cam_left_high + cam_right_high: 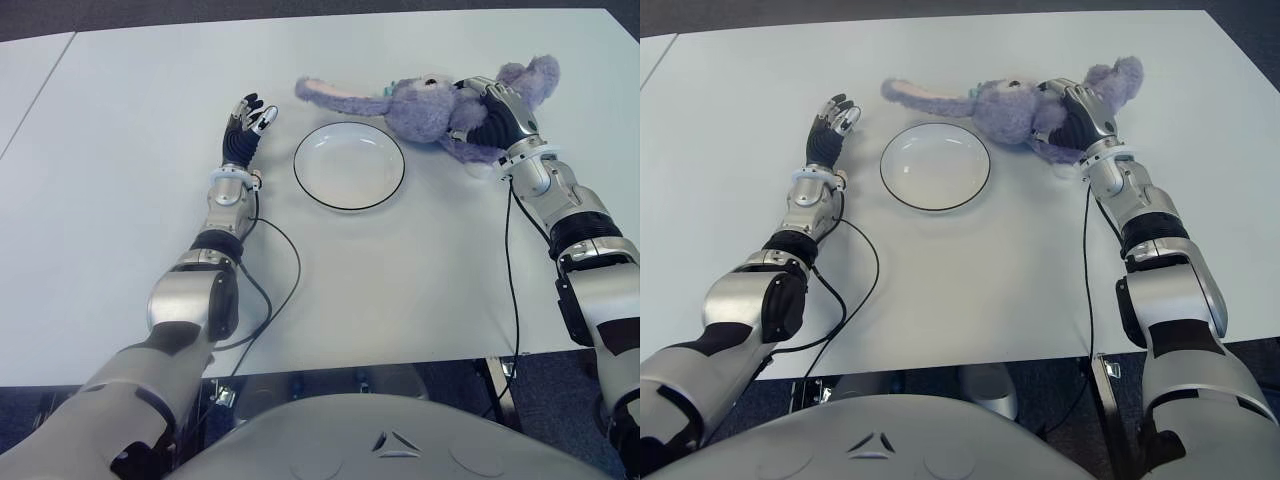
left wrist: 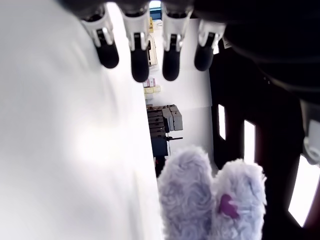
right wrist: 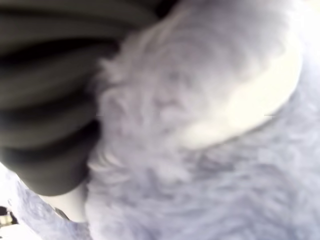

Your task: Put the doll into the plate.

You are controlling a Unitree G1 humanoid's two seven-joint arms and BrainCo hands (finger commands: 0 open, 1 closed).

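White table (image 1: pixel 420 280) bears plate (image 1: pixel 349 166) and purple doll (image 1: pixel 425 108).

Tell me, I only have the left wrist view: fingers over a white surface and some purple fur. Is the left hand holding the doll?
Observer: No. The left hand is open, beside the plate on its left side.
Operator: Who has the doll?
Observer: The right hand is closed on the doll.
Operator: Is it in the plate yet?
Observer: No. It lies on the table beyond the plate's far right rim.
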